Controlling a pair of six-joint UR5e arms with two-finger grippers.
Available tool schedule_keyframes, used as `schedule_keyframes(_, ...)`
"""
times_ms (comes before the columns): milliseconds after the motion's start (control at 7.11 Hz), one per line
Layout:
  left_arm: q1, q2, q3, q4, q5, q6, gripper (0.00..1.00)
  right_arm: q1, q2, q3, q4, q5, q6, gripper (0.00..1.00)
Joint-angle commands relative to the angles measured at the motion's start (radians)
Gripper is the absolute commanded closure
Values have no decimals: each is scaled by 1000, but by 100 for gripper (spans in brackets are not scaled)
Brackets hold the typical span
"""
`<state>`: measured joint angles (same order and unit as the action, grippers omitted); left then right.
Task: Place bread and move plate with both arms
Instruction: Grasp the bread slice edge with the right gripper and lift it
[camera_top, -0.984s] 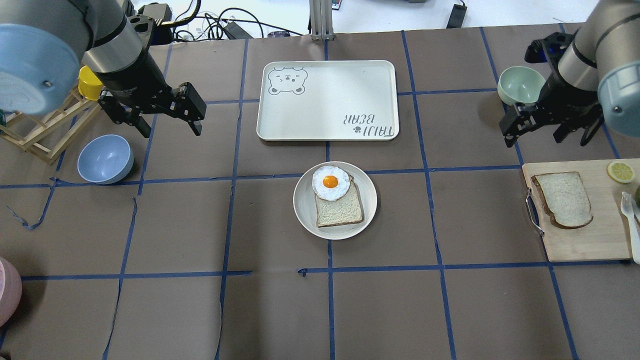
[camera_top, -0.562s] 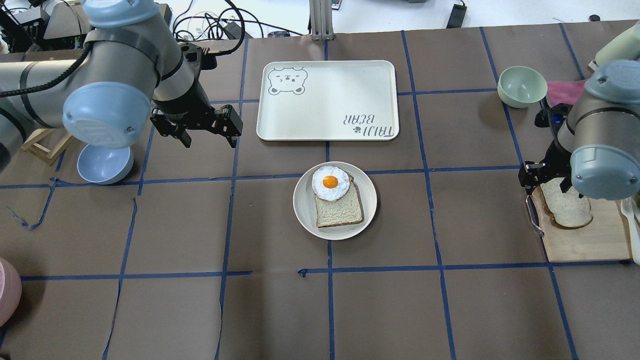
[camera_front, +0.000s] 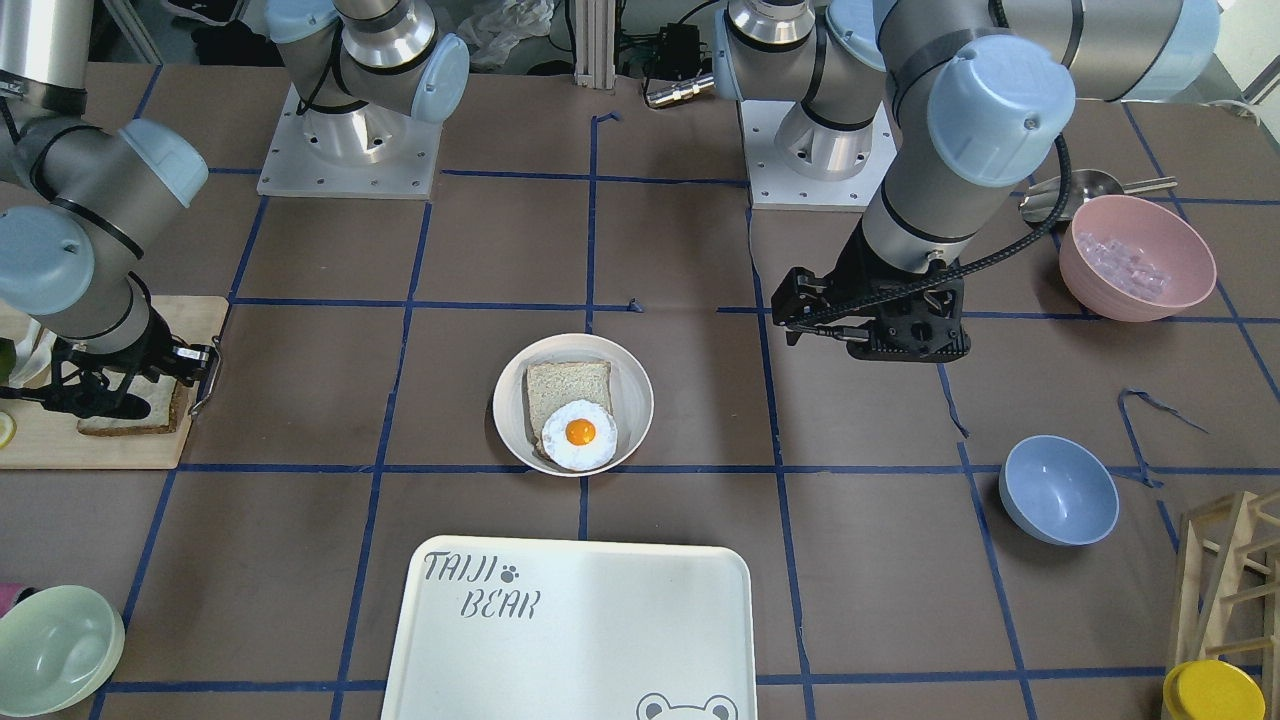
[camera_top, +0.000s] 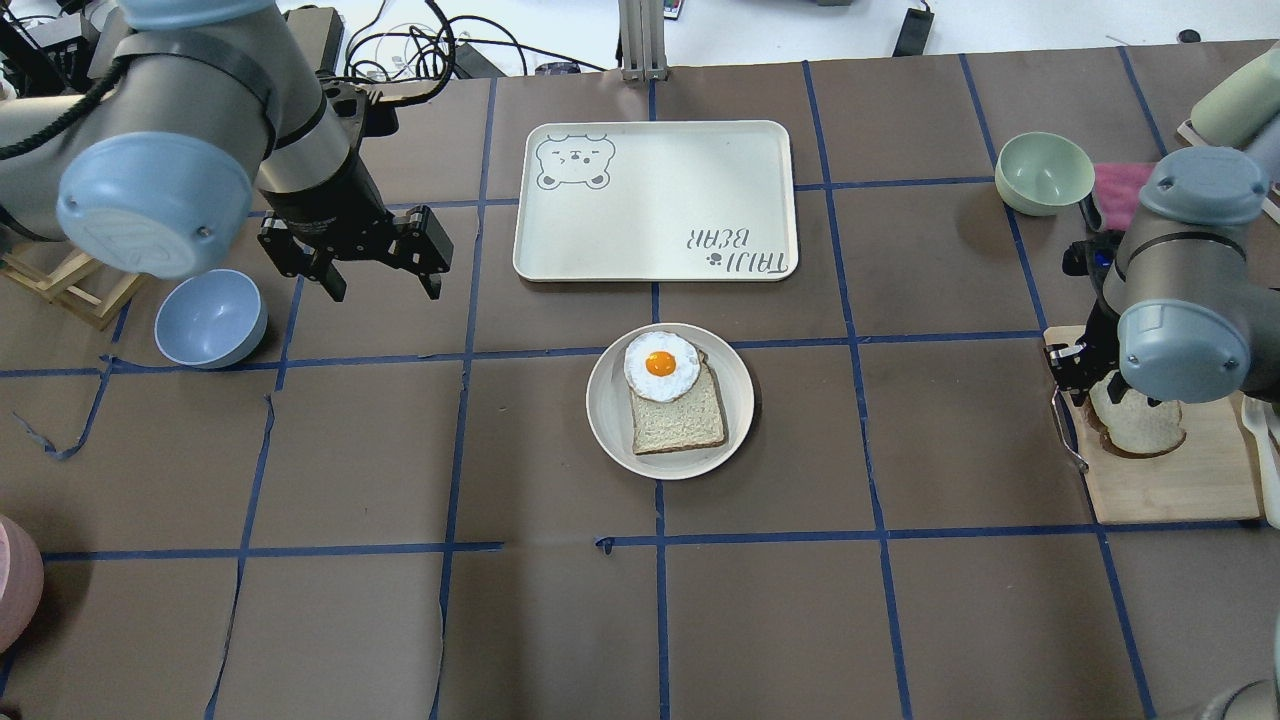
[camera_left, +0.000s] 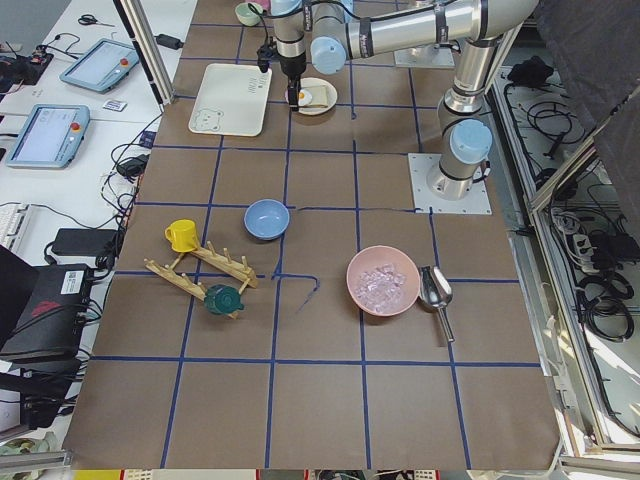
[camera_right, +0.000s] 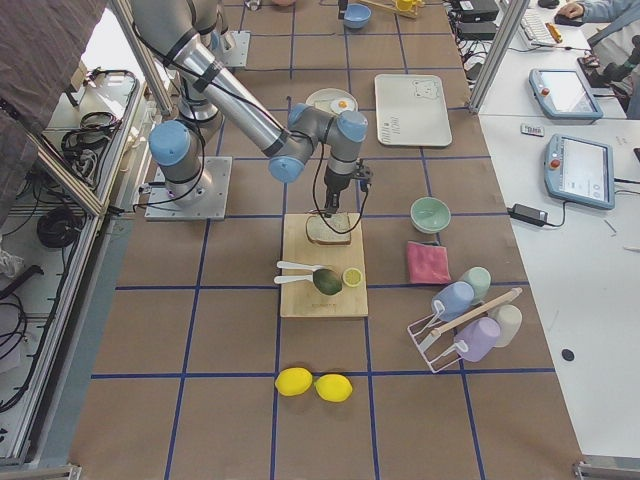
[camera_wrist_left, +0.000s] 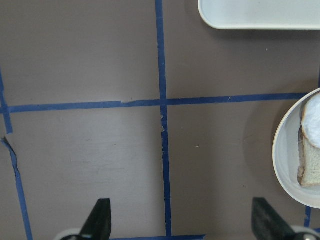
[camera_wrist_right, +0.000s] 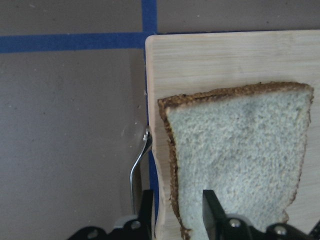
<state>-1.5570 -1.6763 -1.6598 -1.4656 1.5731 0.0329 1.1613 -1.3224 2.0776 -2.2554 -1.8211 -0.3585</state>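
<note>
The bread (camera_wrist_right: 240, 160), dark-crusted, lies on the wooden cutting board (camera_top: 1180, 480) at the right; my right arm partly covers the bread (camera_top: 1140, 430) in the overhead view. My right gripper (camera_wrist_right: 178, 200) is down at its left crust edge, fingers drawn in, one on the slice and one at the board's edge. The plate (camera_top: 600, 420) sits mid-table with a pale slice (camera_top: 685, 420) and a fried egg (camera_top: 661, 365) on it. My left gripper (camera_top: 385, 290) is open and empty, hovering left of the plate (camera_wrist_left: 282, 160).
The white TAIJI BEAR tray (camera_top: 655, 200) lies just behind the plate. A green bowl (camera_top: 1043, 172) stands behind the board. A blue bowl (camera_top: 210, 318) and a wooden rack (camera_top: 60, 285) are at the left. A pink bowl (camera_front: 1137, 258) sits near my left arm.
My right gripper came down from beside the green bowl onto the bread's edge. My left gripper swung in toward the tray, then drifted back a little to the left, still open.
</note>
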Motion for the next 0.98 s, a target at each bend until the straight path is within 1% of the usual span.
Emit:
schedule_keyframes(0,14,15,35,-83,18,1,0,0,12,1,-13,-10,0,57)
schedule_keyframes(141,17,24,38,-84,24,4,0,0,14,1,-13,-10,0,57)
schedule_keyframes(281,20,41,37,-85,24,7,0,0,25,2,-7,-14,0,63)
schedule_keyframes(422,20,43,35,-87,24,8,0,0,34,2,-10,-14,0,66)
schedule_keyframes(562,20,44,35,-87,24,9,0,0,34,2,-9,-15,1,74)
schedule_keyframes(703,20,46,35,-88,24,10,0,0,34,2,-9,-15,3,94)
schedule_keyframes(844,20,44,34,-85,24,12,0,0,34,2,-4,-33,0,100)
